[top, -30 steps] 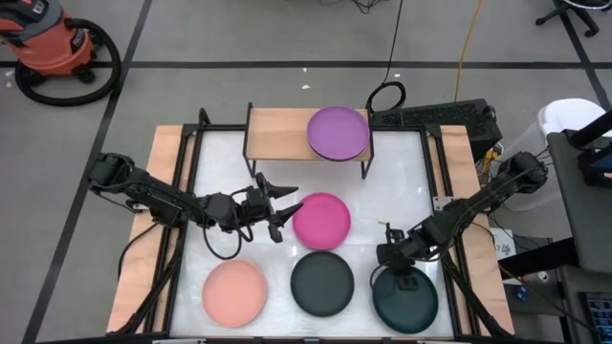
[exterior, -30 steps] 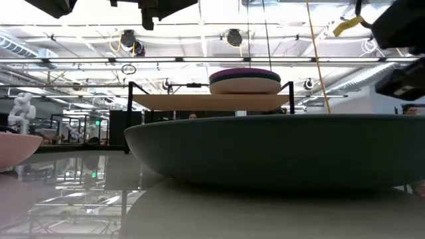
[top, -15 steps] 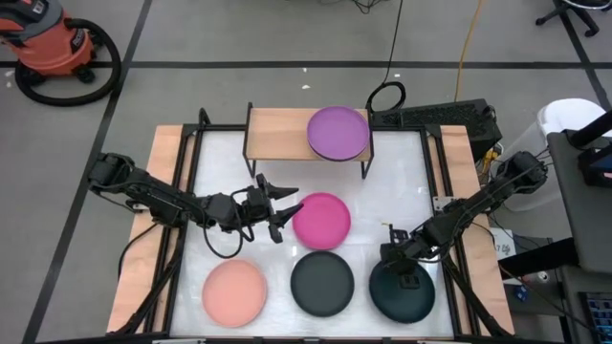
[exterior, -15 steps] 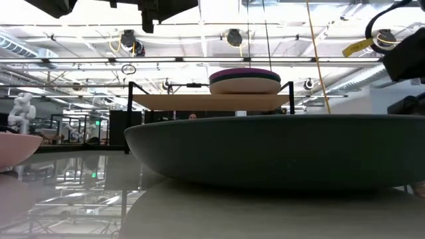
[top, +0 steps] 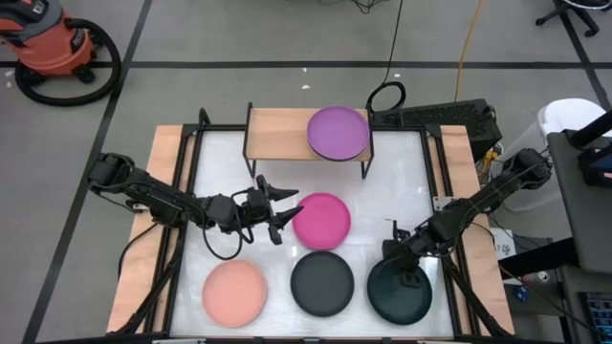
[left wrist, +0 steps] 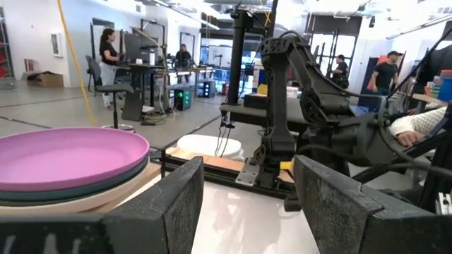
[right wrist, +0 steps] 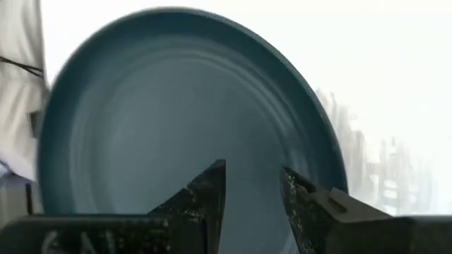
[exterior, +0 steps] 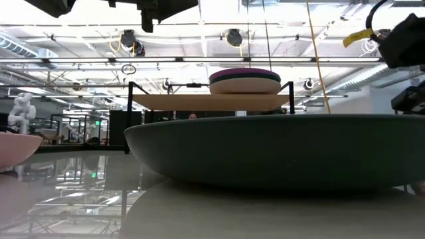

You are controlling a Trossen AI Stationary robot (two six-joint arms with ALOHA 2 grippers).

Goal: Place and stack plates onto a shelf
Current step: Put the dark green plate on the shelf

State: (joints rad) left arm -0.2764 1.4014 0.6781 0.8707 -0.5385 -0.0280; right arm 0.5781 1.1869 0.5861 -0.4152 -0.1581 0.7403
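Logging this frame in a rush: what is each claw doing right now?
Left claw: open, empty, beside the magenta plate.
Right claw: over the dark teal plate, fingers slightly apart; no grip visible.

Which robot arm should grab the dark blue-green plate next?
The right arm, probably. Its right gripper is open and sits right at the dark teal plate. The left gripper is open beside the magenta plate, farther away.

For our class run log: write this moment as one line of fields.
left gripper: open, beside magenta plate | right gripper: open, over dark teal plate | shelf: purple plate on top
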